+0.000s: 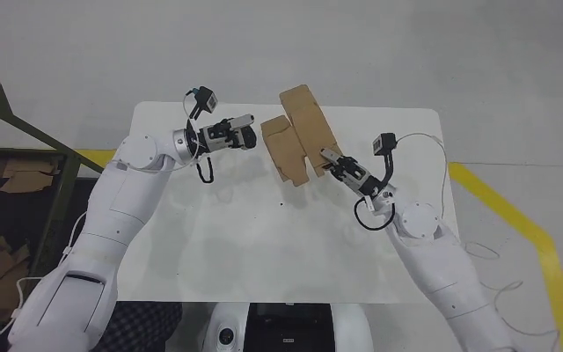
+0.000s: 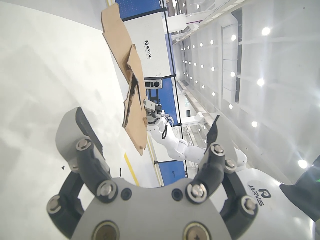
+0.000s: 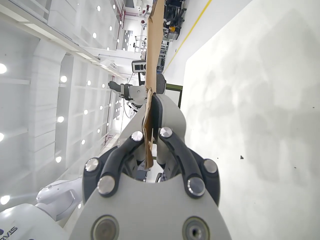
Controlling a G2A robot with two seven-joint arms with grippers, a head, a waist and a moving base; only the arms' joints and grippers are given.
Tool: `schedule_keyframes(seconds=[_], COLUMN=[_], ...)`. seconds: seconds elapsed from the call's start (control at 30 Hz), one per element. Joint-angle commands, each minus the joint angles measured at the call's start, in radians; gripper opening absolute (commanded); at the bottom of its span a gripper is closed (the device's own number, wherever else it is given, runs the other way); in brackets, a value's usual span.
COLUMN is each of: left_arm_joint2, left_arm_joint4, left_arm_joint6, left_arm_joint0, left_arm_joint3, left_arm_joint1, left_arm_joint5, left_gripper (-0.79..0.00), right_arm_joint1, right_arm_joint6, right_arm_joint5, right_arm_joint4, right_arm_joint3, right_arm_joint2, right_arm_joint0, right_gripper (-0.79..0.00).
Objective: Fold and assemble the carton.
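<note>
A white rectangular surface [image 1: 264, 255] is seen from above, standing on a pale grey floor [image 1: 457, 53]. A yellow line [image 1: 497, 198] is painted on the floor past the surface's right side, and scraps of brown cardboard [image 1: 25, 176] are stacked in a dark frame to its left. A few small dark specks are scattered on the surface.

The left arm [image 1: 132, 189] is stretched from the near left towards the far middle of the surface, its wrist turned sideways. Its jaws are spread wide with nothing held between them, and they are pointed at the carton [image 1: 299, 132] from near its left edge without touching it. The right arm [image 1: 431, 242] is extended from the near right, angled towards the far middle. Its jaws are closed tightly on a lower corner flap of the carton.

The carton is a brown corrugated blank, held tilted above the far middle of the surface. It is only partly folded: a long panel is raised past the far edge, and a shorter panel is bent beside it towards the left arm.
</note>
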Motion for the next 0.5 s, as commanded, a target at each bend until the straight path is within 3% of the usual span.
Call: schedule_keyframes(seconds=[0.0, 0.47], left_arm_joint2=[0.0, 0.025], left_arm_joint4=[0.004, 0.03], left_arm_joint6=[0.006, 0.066], left_arm_joint0=[0.013, 0.06], left_arm_joint3=[-0.013, -0.095], left_arm_joint1=[0.0, -0.011], left_arm_joint5=[0.002, 0.021], left_gripper=[0.0, 0.0], right_arm_joint1=[-0.004, -0.032], right_arm_joint6=[-0.029, -0.153], right_arm_joint5=[0.015, 0.068], right_arm_joint4=[-0.006, -0.012], right_arm_joint3=[-0.015, -0.062], right_arm_joint2=[-0.008, -0.055], right_arm_joint0=[-0.007, -0.024], right_gripper=[-0.785, -0.785])
